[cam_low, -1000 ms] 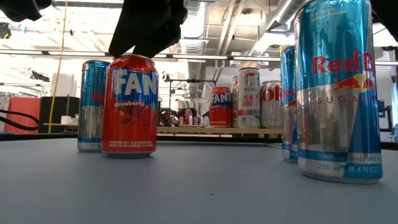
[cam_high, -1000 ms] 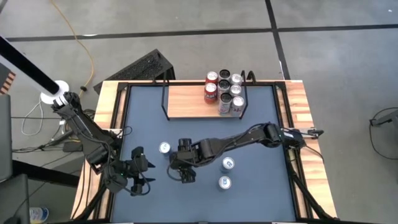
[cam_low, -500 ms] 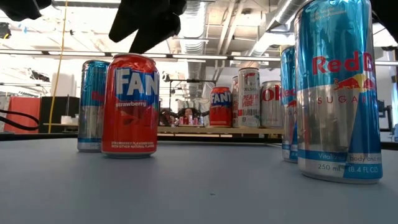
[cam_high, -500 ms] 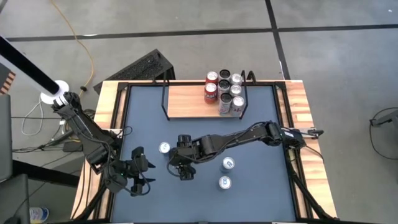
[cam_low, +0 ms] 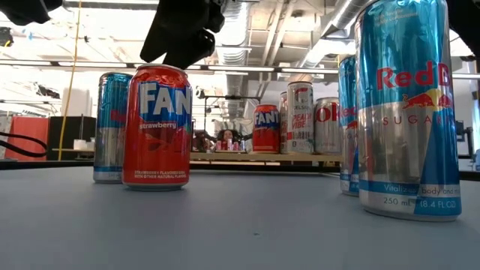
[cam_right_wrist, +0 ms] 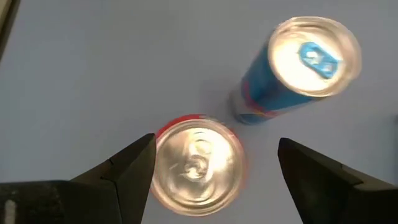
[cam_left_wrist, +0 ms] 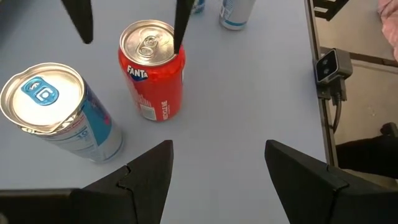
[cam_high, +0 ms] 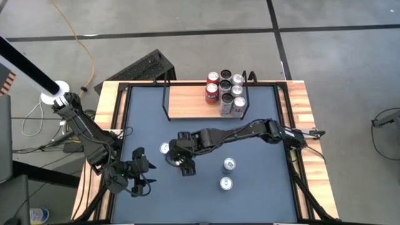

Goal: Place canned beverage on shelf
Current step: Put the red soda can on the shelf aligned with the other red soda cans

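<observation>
A red Fanta can [cam_left_wrist: 152,81] stands upright on the dark table top, with a tall blue can [cam_left_wrist: 53,115] close beside it. My right gripper [cam_right_wrist: 216,152] hangs open just over the red can's top [cam_right_wrist: 198,163], one finger on either side, touching nothing. It shows near the table's middle [cam_high: 182,161]. My left gripper [cam_left_wrist: 217,180] waits open near the table's near left corner [cam_high: 142,174], pointing at these two cans. The shelf [cam_high: 190,103], a light-wood board in a black wire frame, stands at the far edge with several cans [cam_high: 225,90] at its right end.
Two more blue cans [cam_high: 229,164] [cam_high: 225,183] stand upright to the right of my right gripper, under its arm. The shelf's left and middle board shows bare wood. A camera [cam_left_wrist: 328,65] is fixed at the table's wooden rim.
My right gripper has drifted a little toward the table's far edge and slightly up, staying open over the red can. The cans have not moved.
</observation>
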